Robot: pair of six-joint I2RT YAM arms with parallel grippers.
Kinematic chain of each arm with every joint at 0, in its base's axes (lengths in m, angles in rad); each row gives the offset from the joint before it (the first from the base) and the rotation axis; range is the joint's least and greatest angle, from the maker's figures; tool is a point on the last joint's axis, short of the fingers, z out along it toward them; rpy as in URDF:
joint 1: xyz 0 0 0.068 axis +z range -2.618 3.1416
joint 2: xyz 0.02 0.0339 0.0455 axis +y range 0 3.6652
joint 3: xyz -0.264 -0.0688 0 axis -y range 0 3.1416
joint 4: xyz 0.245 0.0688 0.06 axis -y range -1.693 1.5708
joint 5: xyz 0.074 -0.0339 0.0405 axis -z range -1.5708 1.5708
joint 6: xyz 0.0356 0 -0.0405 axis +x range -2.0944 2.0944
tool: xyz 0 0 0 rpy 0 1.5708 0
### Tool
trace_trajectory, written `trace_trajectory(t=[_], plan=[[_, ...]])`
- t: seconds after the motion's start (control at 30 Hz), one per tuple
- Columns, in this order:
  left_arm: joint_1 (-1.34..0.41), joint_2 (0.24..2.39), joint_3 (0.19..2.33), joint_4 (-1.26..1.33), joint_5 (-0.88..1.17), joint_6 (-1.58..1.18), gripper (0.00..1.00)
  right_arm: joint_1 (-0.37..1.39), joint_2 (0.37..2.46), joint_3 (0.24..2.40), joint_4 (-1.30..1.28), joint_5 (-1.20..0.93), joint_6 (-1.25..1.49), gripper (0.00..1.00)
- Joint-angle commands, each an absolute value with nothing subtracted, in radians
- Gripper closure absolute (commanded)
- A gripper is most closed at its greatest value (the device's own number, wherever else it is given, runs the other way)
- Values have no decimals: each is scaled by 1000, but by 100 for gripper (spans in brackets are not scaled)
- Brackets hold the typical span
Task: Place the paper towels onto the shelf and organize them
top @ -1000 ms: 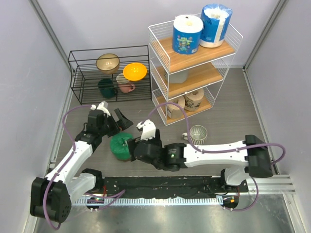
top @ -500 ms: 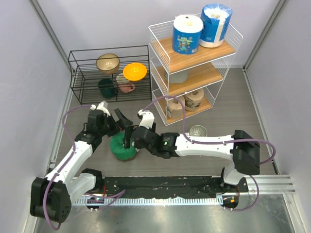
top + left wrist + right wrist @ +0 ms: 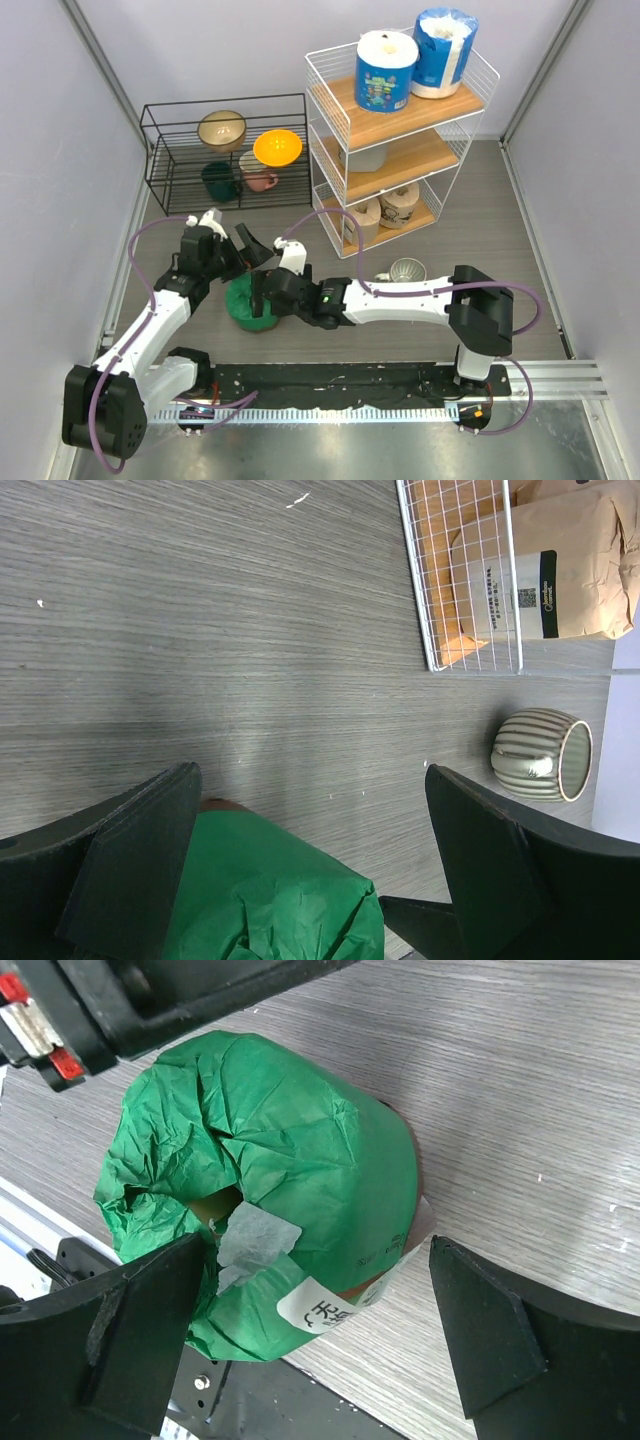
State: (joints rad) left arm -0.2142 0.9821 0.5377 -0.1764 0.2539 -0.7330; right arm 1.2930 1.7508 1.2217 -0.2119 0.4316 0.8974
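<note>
The green paper towel roll [image 3: 243, 305] stands upright on the table; it also shows in the right wrist view [image 3: 290, 1160] and the left wrist view [image 3: 270, 900]. My right gripper [image 3: 264, 295] [image 3: 318, 1260] is open, its fingers on either side of the roll's end, not closed on it. My left gripper [image 3: 243, 260] [image 3: 310, 800] is open just above the roll's far side. The white wire shelf [image 3: 335, 115] holds two blue-wrapped white rolls [image 3: 386, 70] on top, a grey roll [image 3: 365, 157] in the middle and two tan rolls [image 3: 402, 205] on the bottom.
A ribbed mug [image 3: 406, 272] lies on the table just behind my right arm, in front of the shelf. A low black wire rack [image 3: 160, 150] with bowls and cups stands at the back left. The black base rail [image 3: 330, 385] runs along the near edge.
My right gripper has moved down at the green roll, and its open fingers now flank it. The left arm and the roll have stayed put.
</note>
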Motion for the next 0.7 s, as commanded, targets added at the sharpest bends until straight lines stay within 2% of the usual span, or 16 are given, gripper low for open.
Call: trace_trajectory(t=[0.0,0.67], plan=[[-218,979,551,-152,267,-736,0,1290,1775,1256,-199,449,936,1],[-216,977,549,-146,273,-738,0,1281,1680,1201,-126,477,946,1]])
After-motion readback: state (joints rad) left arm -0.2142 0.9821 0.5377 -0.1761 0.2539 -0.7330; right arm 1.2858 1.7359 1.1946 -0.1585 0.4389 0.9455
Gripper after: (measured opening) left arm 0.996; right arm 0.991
